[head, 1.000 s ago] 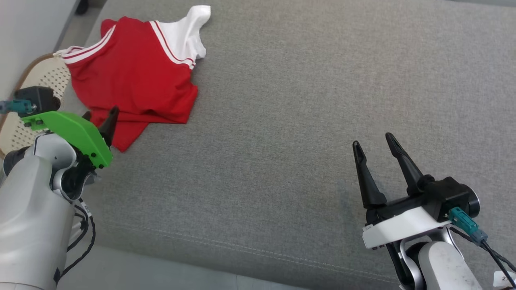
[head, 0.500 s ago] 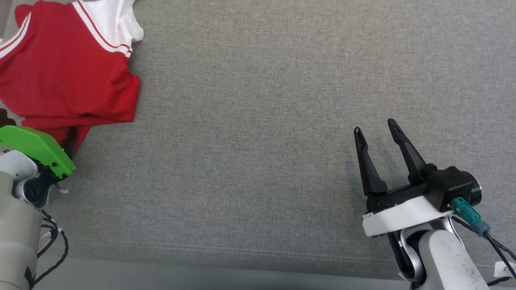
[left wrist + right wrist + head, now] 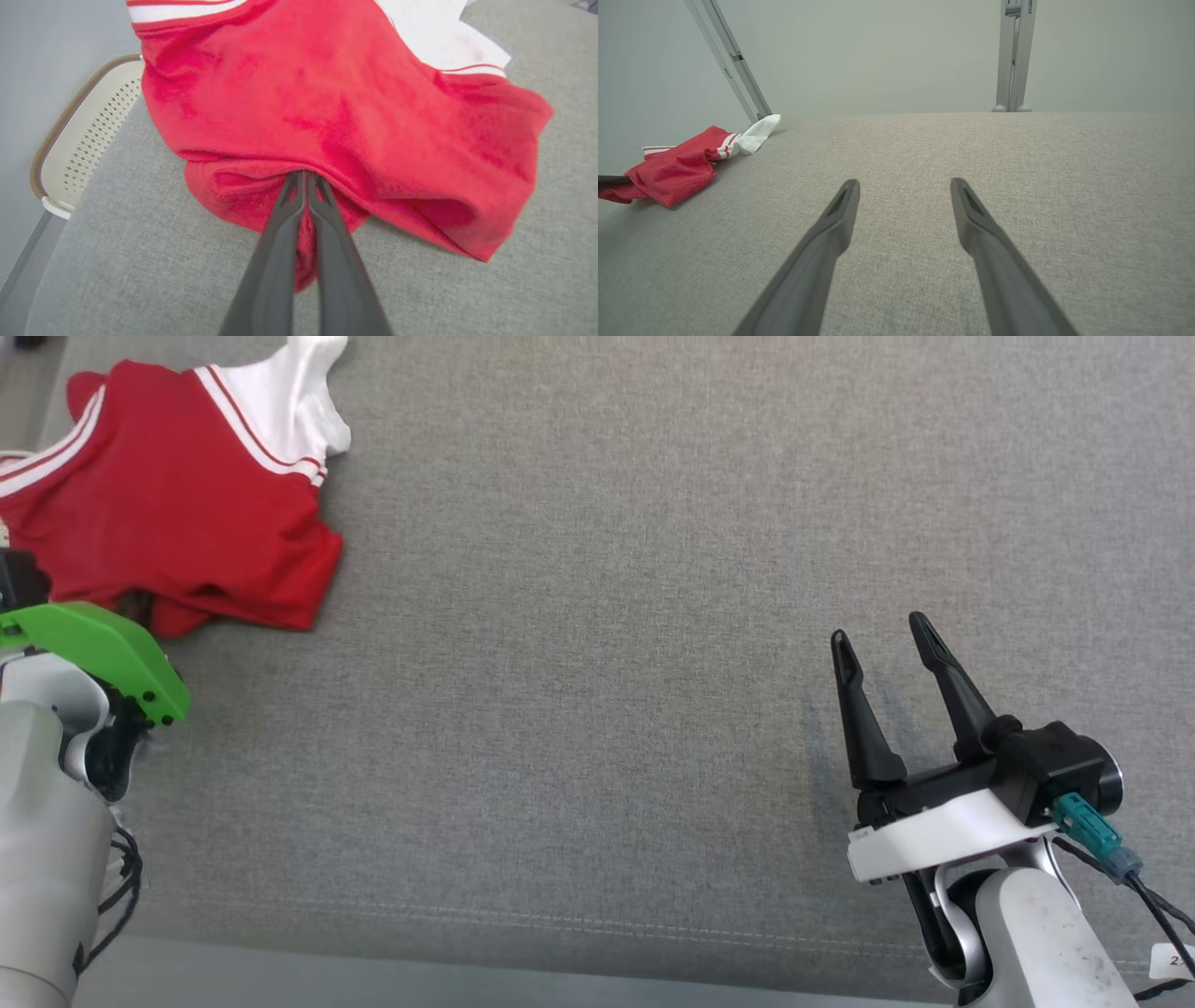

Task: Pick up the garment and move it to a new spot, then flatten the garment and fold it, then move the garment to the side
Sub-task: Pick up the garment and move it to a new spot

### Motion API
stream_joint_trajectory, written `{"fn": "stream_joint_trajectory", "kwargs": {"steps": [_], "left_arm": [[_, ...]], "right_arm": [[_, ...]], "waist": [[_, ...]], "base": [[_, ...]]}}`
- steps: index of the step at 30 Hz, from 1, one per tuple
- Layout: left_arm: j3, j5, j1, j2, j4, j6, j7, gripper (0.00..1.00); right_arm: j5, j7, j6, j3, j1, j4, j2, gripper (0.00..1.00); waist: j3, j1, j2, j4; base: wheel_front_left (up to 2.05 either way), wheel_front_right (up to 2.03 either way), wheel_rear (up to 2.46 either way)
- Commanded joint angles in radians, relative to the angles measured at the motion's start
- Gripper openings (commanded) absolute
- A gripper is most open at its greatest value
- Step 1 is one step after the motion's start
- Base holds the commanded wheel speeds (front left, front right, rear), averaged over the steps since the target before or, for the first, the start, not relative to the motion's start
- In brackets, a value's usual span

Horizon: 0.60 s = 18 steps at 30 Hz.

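Note:
The garment is a red shirt with white striped sleeves, crumpled at the far left of the grey cushion. In the left wrist view my left gripper is shut, its fingertips pinched into a fold at the garment's near hem, red cloth showing between the fingers. In the head view the green wrist cover hides most of that gripper. My right gripper hovers open over bare cushion at the lower right, far from the shirt. The right wrist view has the open gripper and the garment at far left.
A cream perforated seat with a brown rim stands beside the cushion's left edge, close to the shirt. Metal frame legs rise behind the cushion against a pale wall. The cushion's stitched front edge runs along the bottom.
My left gripper has closed on the garment's near hem, and the loose lower flap has bunched up at the fingertips. The head camera has shifted. My right gripper stays open.

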Motion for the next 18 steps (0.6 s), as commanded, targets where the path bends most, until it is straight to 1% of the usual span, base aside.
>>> {"fn": "stream_joint_trajectory", "kwargs": {"steps": [1,4,8,9,14,18], "left_arm": [[-0.019,0.042,-0.022,0.017,-0.030,0.007,-0.078,0.00],[-0.033,0.071,-0.017,0.019,-0.071,0.019,-0.138,0.00],[-0.048,0.110,-0.010,0.033,-0.155,0.060,-0.202,0.00],[-0.048,0.110,-0.010,0.033,-0.155,0.060,-0.202,0.00],[-0.080,0.166,0.024,0.047,-0.328,0.131,-0.233,0.00],[-0.100,0.201,0.077,0.068,-0.519,0.203,-0.213,0.00]], "right_arm": [[0.012,-0.009,-0.001,-0.010,0.017,0.008,-0.003,1.00],[0.019,-0.015,-0.001,-0.018,0.034,0.013,-0.001,1.00],[0.026,-0.019,-0.001,-0.026,0.051,0.018,0.000,1.00],[0.026,-0.019,-0.001,-0.026,0.051,0.018,0.000,1.00],[0.038,-0.024,-0.001,-0.040,0.074,0.020,0.001,1.00],[0.058,-0.030,-0.001,-0.041,0.088,0.023,0.001,1.00]], "waist": [[-0.056,-0.0001,0.0000,0.019],[-0.097,-0.0001,0.0000,0.023],[-0.149,-0.0001,0.0000,0.019],[-0.149,-0.0001,0.0000,0.019],[-0.203,-0.0001,0.0000,-0.005],[-0.235,-0.0001,0.0000,-0.042]], "base": [[0.00,0.00,0.00],[0.00,0.00,0.00],[0.00,0.00,0.00],[0.00,0.00,0.00],[0.00,0.00,0.00],[0.00,0.00,0.00]]}}
